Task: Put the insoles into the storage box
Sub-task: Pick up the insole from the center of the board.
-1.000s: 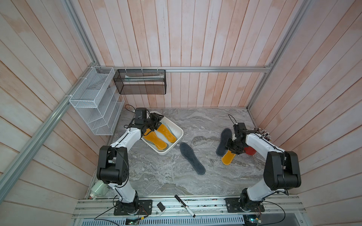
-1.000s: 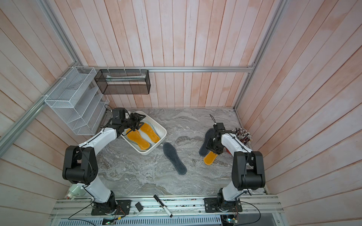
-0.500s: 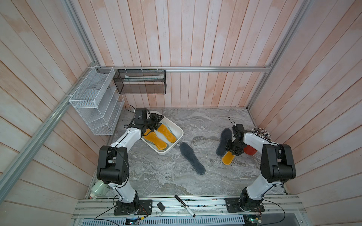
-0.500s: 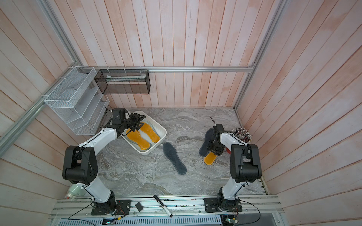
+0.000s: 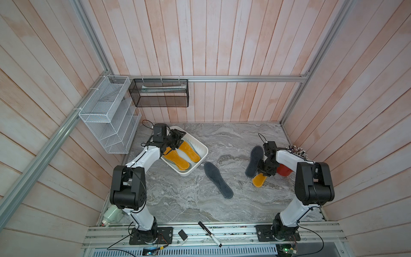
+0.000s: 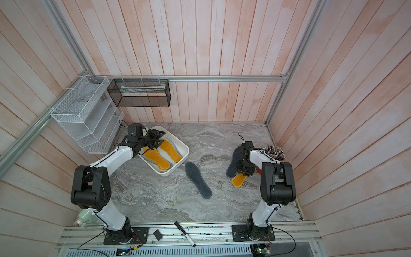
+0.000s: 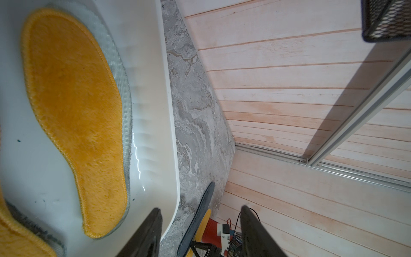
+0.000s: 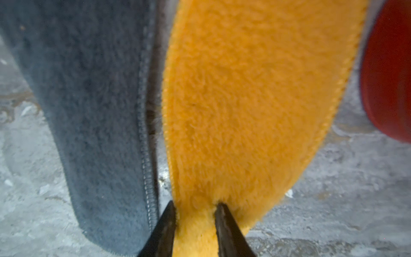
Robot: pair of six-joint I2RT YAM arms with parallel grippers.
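**A:** Top views: what lies where?

**B:** In both top views the white box (image 5: 201, 145) stands on the bench (image 5: 189, 200) by the left arm, with two orange insoles (image 5: 175, 158) side by side inside it. The left tool (image 5: 180, 134) hangs over the box's far end. A dark grey insole (image 5: 218, 180) lies on the bench near the box. Well apart, by the right arm, a second grey insole (image 5: 253, 159) lies just beside a loose orange insole (image 5: 259, 180), with the right tool (image 5: 265, 172) down on the latter.

**A:** Left wrist view?

**B:** The left tool (image 7: 200, 209) has its jaws wide apart with nothing between them. The edge of a pale insole (image 7: 125, 93) shows beneath an orange one.

**A:** Right wrist view?

**B:** The right tool (image 8: 195, 205) is closing on the narrow middle of the loose orange insole, its pile bunched between the jaws. A red object (image 8: 389, 77) sits close by.

**A:** Progress?

**B:** Probably around the middle. Three insoles remain outside the box: one is being gripped but not yet carried over, and the two grey ones are not gripped. How many lie stacked in the box cannot be told.
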